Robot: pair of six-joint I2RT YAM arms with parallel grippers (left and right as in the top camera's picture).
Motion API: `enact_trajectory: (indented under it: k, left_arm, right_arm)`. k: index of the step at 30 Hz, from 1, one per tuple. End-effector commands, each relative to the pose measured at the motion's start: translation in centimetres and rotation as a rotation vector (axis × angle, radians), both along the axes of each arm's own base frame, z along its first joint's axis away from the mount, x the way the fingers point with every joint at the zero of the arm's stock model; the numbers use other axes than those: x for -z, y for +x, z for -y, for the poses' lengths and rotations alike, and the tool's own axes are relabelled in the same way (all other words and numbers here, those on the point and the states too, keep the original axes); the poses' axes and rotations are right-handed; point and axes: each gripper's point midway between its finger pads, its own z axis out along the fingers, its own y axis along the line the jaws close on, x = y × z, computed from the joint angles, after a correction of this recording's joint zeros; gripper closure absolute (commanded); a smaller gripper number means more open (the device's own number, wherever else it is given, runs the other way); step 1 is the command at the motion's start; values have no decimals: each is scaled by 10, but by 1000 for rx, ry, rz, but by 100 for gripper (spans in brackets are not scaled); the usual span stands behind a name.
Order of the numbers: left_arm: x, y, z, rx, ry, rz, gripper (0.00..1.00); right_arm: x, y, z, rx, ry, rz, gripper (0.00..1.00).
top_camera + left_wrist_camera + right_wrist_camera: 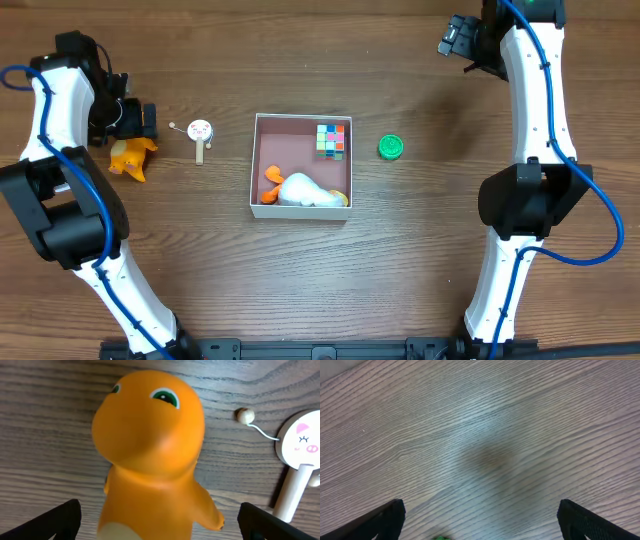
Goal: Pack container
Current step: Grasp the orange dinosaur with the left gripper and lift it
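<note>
Hovering fingers-apart by the toy [150, 450], left gripper [138, 122] seems poised to grab it for the container [285, 145]; right gripper [462, 40] idles, likewise apart.

In the left wrist view the orange toy [150, 455] is cut off at the lower edge and the pig-faced rattle [300, 445] is cropped by the right edge. In the right wrist view only a green sliver [438, 537] is caught at the bottom edge and cannot be identified there. Inside the container [285, 140], of the orange and yellow parts [343, 199], the orange ones are the white toy's own feet; the form of the yellow one cannot be told.
</note>
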Motion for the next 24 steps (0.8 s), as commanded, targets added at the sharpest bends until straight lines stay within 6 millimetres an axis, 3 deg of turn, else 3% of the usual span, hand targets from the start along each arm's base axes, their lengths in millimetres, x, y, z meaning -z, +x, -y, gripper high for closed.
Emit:
enact_trajectory:
  k: [1,7,21,22,24]
  left_arm:
    - [10,0,-3,35,1,-9,0]
    - [37,-19,4,35,-20,-66,0]
    - [38,-8,-1,35,3,-21,1]
    - [38,-8,-1,35,4,-20,21]
    - [38,-8,-2,34,8,-21,46]
  right_arm:
    - [-16,3,5,15,-13,47,0]
    - [-16,3,5,15,-13,47,0]
    - [-16,3,5,15,-13,47,0]
    - [-16,3,5,15,-13,47,0]
    - [-16,3,5,15,-13,47,0]
